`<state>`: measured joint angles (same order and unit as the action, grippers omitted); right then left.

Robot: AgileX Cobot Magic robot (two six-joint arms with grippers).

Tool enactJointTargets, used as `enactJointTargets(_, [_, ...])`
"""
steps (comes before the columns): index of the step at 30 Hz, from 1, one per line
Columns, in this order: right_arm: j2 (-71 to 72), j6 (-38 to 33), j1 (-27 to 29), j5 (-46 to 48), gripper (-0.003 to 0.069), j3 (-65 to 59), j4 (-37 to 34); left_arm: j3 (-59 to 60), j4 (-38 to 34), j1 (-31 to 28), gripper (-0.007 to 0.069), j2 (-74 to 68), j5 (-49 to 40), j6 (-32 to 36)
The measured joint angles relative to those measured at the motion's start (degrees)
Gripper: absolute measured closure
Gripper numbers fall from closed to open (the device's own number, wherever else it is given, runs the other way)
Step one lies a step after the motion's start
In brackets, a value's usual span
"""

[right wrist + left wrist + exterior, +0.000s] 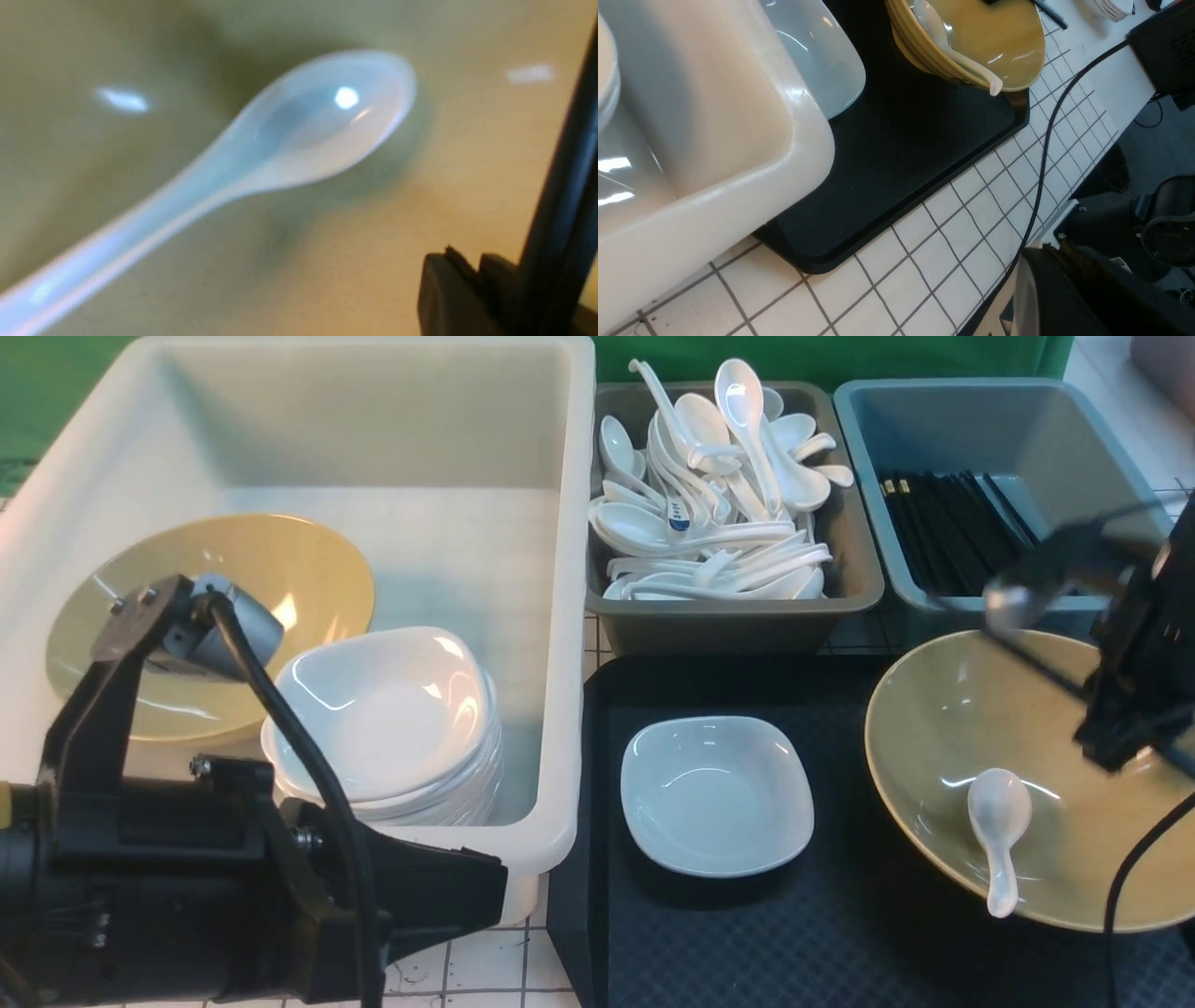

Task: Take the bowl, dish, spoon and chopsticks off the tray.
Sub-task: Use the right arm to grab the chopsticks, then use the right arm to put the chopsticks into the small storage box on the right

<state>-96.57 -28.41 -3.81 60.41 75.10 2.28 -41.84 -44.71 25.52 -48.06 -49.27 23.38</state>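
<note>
The black tray (747,943) holds the white dish (717,795) and the olive-yellow bowl (952,728). The white spoon (997,821) lies in the bowl, its handle on the near rim. My right gripper (1111,756) hangs over the bowl's right side, shut on the black chopsticks (1027,653), which slant up and back over the bowl. In the right wrist view the chopsticks (565,177) run past the fingers (448,289), with the spoon (317,126) close below. My left gripper (490,887) is shut and empty, high above the white tub's near corner.
The white tub (560,616) on the left holds a second yellow bowl (280,569) and stacked white dishes (383,709). A grey tub (840,588) of spoons and a blue tub (868,448) with black chopsticks (952,523) stand behind the tray. A tiled table (971,224) lies beneath.
</note>
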Motion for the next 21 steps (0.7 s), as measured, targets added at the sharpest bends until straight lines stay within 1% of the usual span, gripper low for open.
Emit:
enactJointTargets(4, [1.37, 5.88, 0.92, -0.15, 0.0588, 8.43, -5.01, 0.0, -1.2, 0.0, 0.0625, 0.0, 2.5, 3.19])
enactJointTargets(6, [0.08, 7.14, 1.78, -0.54, 0.0588, 11.53, -6.95, 0.0, -2.35, 0.0, 0.0625, 0.0, 3.93, 4.86])
enactJointTargets(7, [-3.25, 8.57, 3.29, -1.48, 0.0588, 16.53, -9.91, 0.0, -4.62, 0.0, 0.0625, 0.0, 6.66, 8.04])
enactJointTargets(8, [-5.69, 9.09, 4.0, -2.05, 0.0588, 19.46, -11.63, 0.0, -6.47, 0.0, 0.0625, 0.0, 7.99, 9.73])
enactJointTargets(10, [-9.56, 10.17, 4.9, -3.17, 0.0588, 23.73, -13.7, 0.0, -9.81, 0.0, 0.0625, 0.0, 10.74, 13.98])
enactJointTargets(12, [-15.41, 11.7, 5.45, -4.58, 0.0588, 30.16, -14.93, 0.0, -14.91, 0.0, 0.0625, 0.0, 14.31, 18.79])
enactJointTargets(14, [-21.17, 13.16, 5.51, -6.39, 0.0588, 36.78, -15.44, 0.0, -20.57, 0.0, 0.0625, 0.0, 18.24, 25.39])
enactJointTargets(15, [-23.38, 13.54, 5.51, -6.8, 0.0588, 39.45, -15.56, 0.0, -22.92, 0.0, 0.0625, 0.0, 19.24, 27.28])
enactJointTargets(17, [-29.0, 15.04, 5.51, -8.02, 0.0588, 46.46, -15.7, 0.0, -29.46, 0.0, 0.0625, 0.0, 22.66, 34.58])
enactJointTargets(19, [-33.41, 15.88, 5.52, -8.91, 0.0588, 51.8, -15.83, 0.0, -35.24, 0.0, 0.0625, 0.0, 24.44, 39.26])
enactJointTargets(21, [-36.66, 16.51, 5.57, -10.55, 0.0588, 55.23, -15.83, 0.0, -39.39, 0.0, 0.0625, 0.0, 25.27, 43.0])
